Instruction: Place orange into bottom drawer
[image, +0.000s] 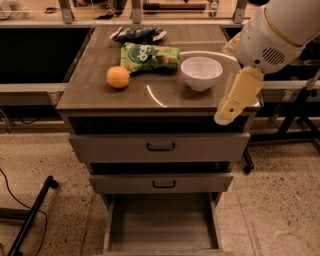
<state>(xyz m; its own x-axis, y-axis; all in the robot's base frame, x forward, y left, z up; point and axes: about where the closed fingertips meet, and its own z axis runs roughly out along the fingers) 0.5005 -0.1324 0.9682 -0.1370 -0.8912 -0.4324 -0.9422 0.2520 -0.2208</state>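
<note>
Probably light, firm and roll-prone, the small round orange (118, 77) near the wooden bench's (165, 98) left edge suits a mid-girth pinch; the cream gripper (225, 115), aperture unclear, hangs off its front-right corner.

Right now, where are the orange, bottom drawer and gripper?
orange (118, 77), camera view, centre of skin.
bottom drawer (160, 222), camera view, bare floor.
gripper (226, 114), camera view, lower end, at right edge of cabinet top (100, 96).

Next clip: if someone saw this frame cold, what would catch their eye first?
The big white arm fills the upper right, with its gripper hanging by the right front corner of the cabinet top. The orange sits bright on the top's left side, near a green snack bag. Below, the bottom drawer stands pulled open.
</note>
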